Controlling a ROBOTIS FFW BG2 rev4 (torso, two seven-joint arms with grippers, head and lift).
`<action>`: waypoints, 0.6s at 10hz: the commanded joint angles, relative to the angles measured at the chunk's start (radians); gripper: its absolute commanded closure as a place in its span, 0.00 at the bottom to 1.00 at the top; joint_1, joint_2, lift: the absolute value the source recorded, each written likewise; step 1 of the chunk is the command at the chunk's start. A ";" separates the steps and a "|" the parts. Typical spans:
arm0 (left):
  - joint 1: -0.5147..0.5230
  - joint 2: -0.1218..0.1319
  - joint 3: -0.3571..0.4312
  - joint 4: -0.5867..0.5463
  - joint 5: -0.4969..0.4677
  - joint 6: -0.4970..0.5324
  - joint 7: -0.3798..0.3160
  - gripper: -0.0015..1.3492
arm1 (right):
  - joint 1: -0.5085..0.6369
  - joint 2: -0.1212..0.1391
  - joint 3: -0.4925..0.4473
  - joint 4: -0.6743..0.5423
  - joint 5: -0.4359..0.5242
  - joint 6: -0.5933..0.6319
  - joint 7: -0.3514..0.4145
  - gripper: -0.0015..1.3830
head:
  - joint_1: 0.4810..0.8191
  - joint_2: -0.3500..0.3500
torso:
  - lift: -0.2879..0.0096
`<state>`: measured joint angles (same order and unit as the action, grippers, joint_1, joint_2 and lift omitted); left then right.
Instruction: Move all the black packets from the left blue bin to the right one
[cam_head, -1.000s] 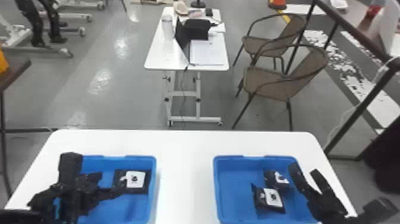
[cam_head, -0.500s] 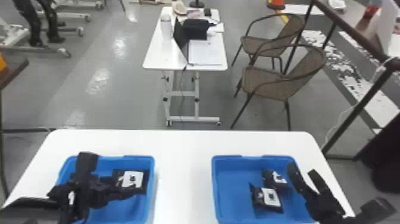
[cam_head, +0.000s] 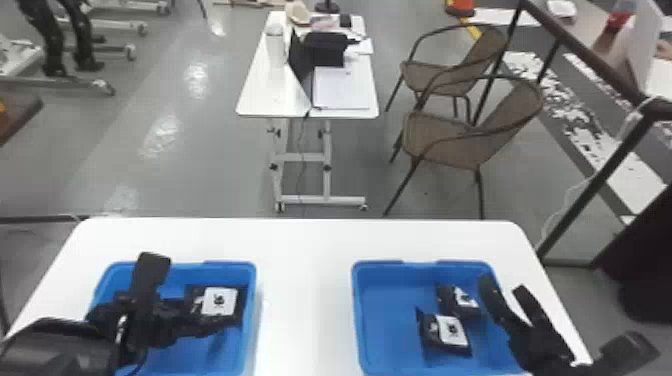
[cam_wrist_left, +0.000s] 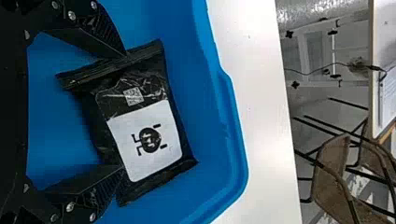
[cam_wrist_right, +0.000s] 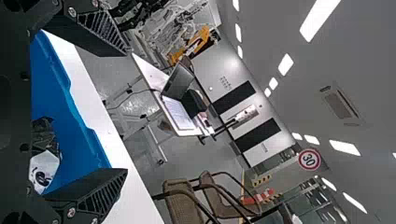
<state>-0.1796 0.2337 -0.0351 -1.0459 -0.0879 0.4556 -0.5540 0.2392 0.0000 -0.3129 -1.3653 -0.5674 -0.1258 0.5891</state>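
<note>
My left gripper (cam_head: 196, 316) is over the left blue bin (cam_head: 253, 310), close to a black packet (cam_head: 220, 300) with a white label. In the left wrist view, my left gripper (cam_wrist_left: 124, 112) stands open, its fingertips wide apart at opposite ends of the packet (cam_wrist_left: 144, 135), not squeezing it. Two black packets, one (cam_head: 445, 332) nearer and one (cam_head: 462, 300) behind it, lie in the right blue bin (cam_head: 356, 315). My right gripper (cam_head: 504, 286) is at that bin's right edge. In the right wrist view, my right gripper (cam_wrist_right: 127, 112) is open with nothing between its fingertips.
Both bins stand on a white table (cam_head: 305, 300), with a strip of tabletop between them. Beyond it are a smaller white table (cam_head: 265, 95) holding a laptop and papers, two brown chairs (cam_head: 450, 140) and a dark railing (cam_head: 590, 185).
The left arm has shifted rightward over the left bin, its wrist coming closer to the packet there. The right arm keeps its place, and the right bin's packets lie as before.
</note>
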 joint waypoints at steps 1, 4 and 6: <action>-0.029 0.009 -0.016 0.046 -0.030 0.003 -0.009 0.18 | -0.003 0.001 0.000 0.000 -0.002 0.000 0.002 0.10 | 0.63 0.42 | 0.97; -0.054 0.030 -0.040 0.067 -0.036 -0.068 -0.035 0.67 | -0.003 0.001 0.000 0.002 -0.003 0.005 0.006 0.10 | 0.63 0.44 | 0.97; -0.069 0.027 -0.048 0.067 -0.044 -0.107 -0.069 0.79 | -0.004 0.001 0.000 0.005 -0.003 0.009 0.009 0.10 | 0.63 0.44 | 0.97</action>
<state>-0.2446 0.2617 -0.0797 -0.9788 -0.1265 0.3589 -0.6206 0.2358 0.0000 -0.3129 -1.3614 -0.5707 -0.1182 0.5978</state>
